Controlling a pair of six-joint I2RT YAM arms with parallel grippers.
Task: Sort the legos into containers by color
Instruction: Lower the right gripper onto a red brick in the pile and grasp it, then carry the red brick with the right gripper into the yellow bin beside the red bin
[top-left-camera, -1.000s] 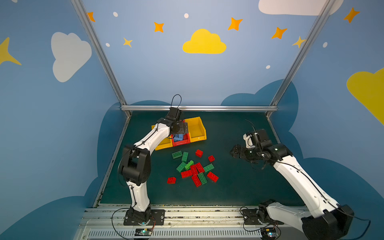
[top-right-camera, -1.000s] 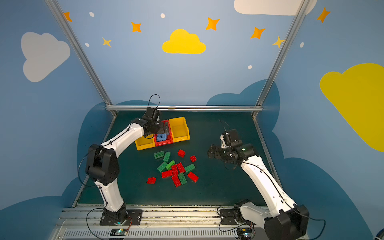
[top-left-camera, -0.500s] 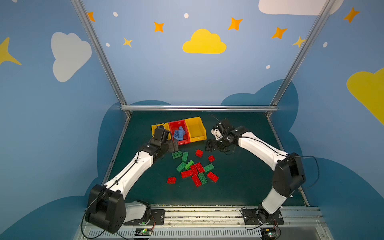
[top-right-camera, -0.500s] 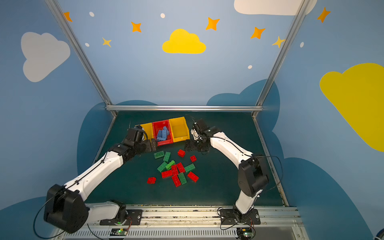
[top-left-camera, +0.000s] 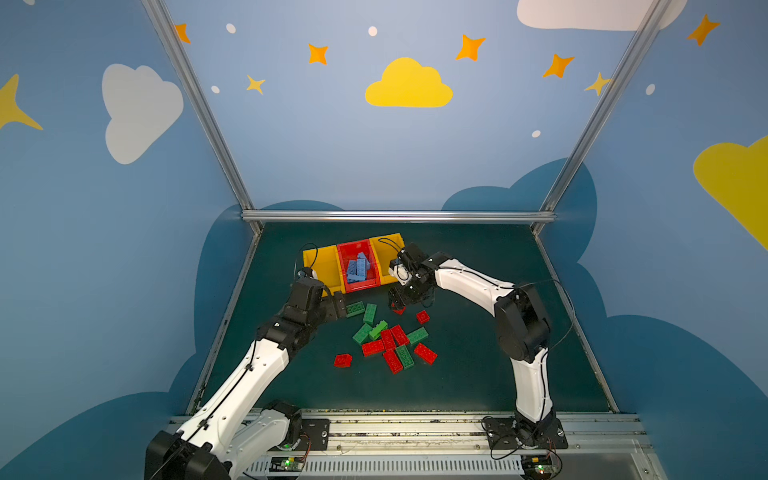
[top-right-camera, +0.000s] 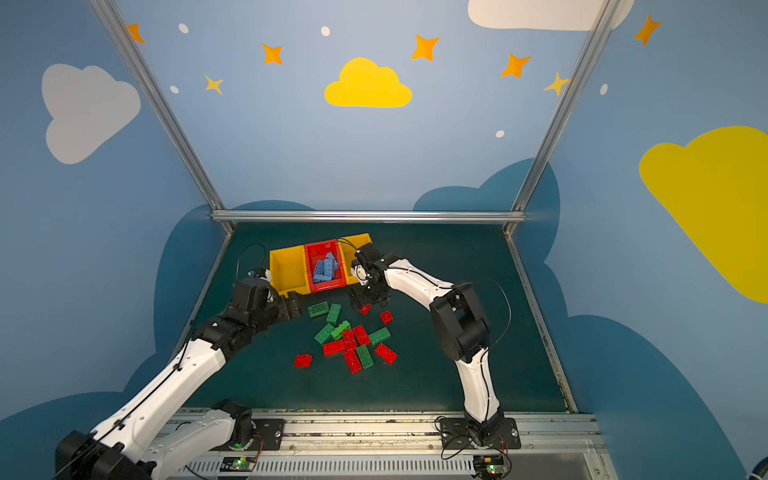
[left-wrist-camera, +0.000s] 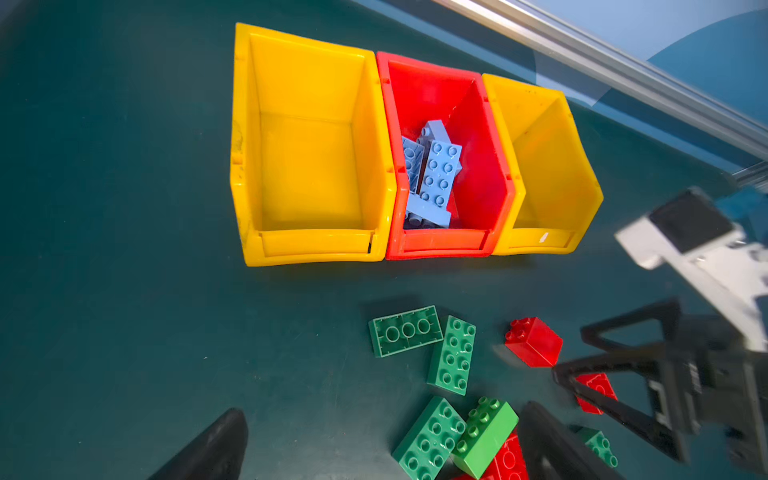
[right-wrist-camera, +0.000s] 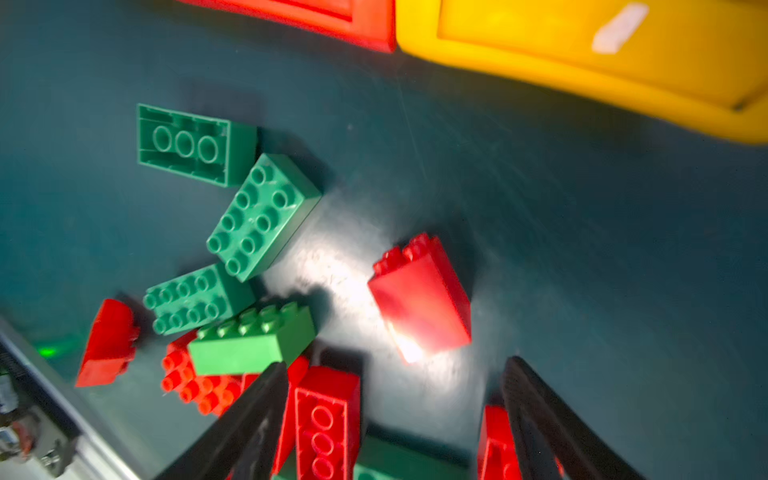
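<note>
**Lined up on short red brick, nothing gripped yet**

Both top views: seeing three joined open-top plastic containers at the back of the dark green matte tabletop: left-side yellow bin, middle red bin, right-side yellow bin. Counting light-blue studded bricks only in the middle red bin. Finding loose red and green studded bricks scattered on the tabletop just in front. Reading left fingers as spread and empty, low beside an inverted green brick. Placing right fingers over a short red brick of glossy moulded plastic, near the right-side yellow bin's front.

Left wrist: confirms both yellow bins bare inside, with smooth shiny walls and sloped front lips. Shows the blue ones heaped crosswise. Shows inverted green brick hollow side up, round tubes exposed, touching a studs-up green brick. Shows short red brick tipped on its side, apart from the rest. Shows left fingers wide apart, nothing between. Shows right fingers parted beside the red one; cannot tell contact.

Right wrist (blurred): puts short red brick ahead of right fingers, not between them. Released, holding nothing.

Handling, as a guess: light, stiff, hard, not fragile; likely slick on the flat flanks. Best pinched across the two smooth parallel side walls, mid-length, avoiding studs and hollow underside. Could roll or skate from that tipped pose if nudged off-centre.
</note>
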